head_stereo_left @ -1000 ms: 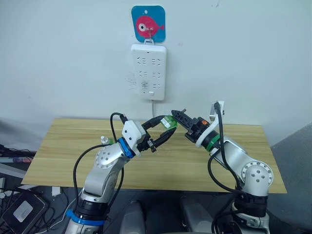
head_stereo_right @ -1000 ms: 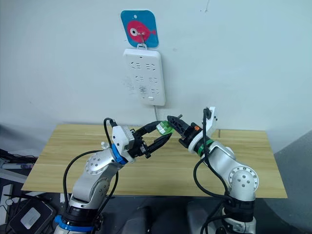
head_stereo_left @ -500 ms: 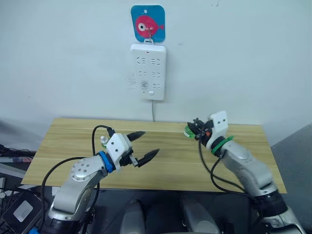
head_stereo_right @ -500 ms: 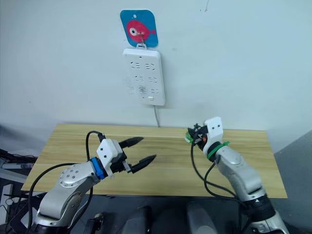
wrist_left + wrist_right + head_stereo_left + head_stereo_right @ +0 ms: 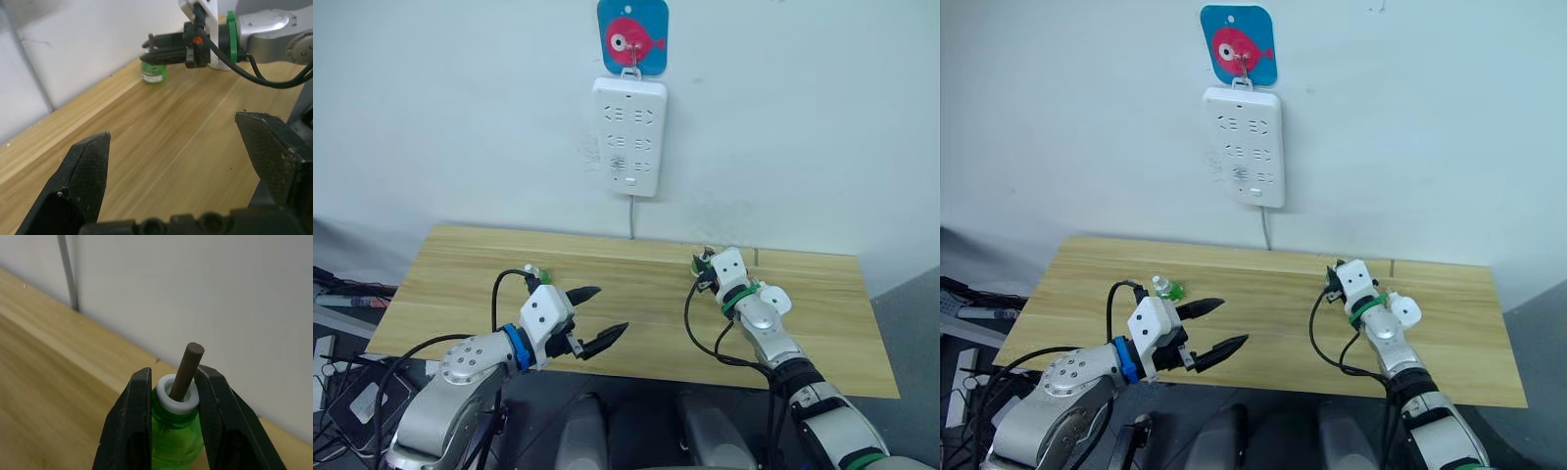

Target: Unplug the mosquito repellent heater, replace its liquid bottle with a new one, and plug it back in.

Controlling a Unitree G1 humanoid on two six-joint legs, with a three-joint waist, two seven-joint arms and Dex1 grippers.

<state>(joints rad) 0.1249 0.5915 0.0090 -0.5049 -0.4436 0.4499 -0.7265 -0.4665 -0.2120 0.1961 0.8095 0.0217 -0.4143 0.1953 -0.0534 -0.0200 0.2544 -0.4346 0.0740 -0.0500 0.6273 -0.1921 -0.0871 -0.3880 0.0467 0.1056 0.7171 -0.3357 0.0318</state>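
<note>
Wooden table (image 5: 460, 264) against white wall; white multi-socket power strip (image 5: 628, 136) hung on wall above table's far edge, w/ blue card bearing a pink fish (image 5: 632, 23) at its top and a cable dropping from its base to behind the table. Right gripper (image 5: 170, 396): fingers (image 5: 134, 421) closed on neck of a green liquid bottle (image 5: 177, 440), one finger each side, touching the white collar; brown wick rod (image 5: 187, 369) sticks up out of the collar betw. the fingers. Bottle upright, base on the table near far edge, right of centre, close to the wall; in left wrist view same bottle (image 5: 154, 73) stands on the wood under the right gripper's black fingers. Left gripper (image 5: 594, 316): jaws wide open, holding nothing, hovering over the near-left part of the table, well apart from the green bottle. Second small bottle (image 5: 1168, 288), clear w/ green base, stands on table just beyond left gripper, left of centre. Mosquito repellent heater: cannot tell where; white rounded part (image 5: 1403, 310) beside right forearm, unclear what it is.
</note>
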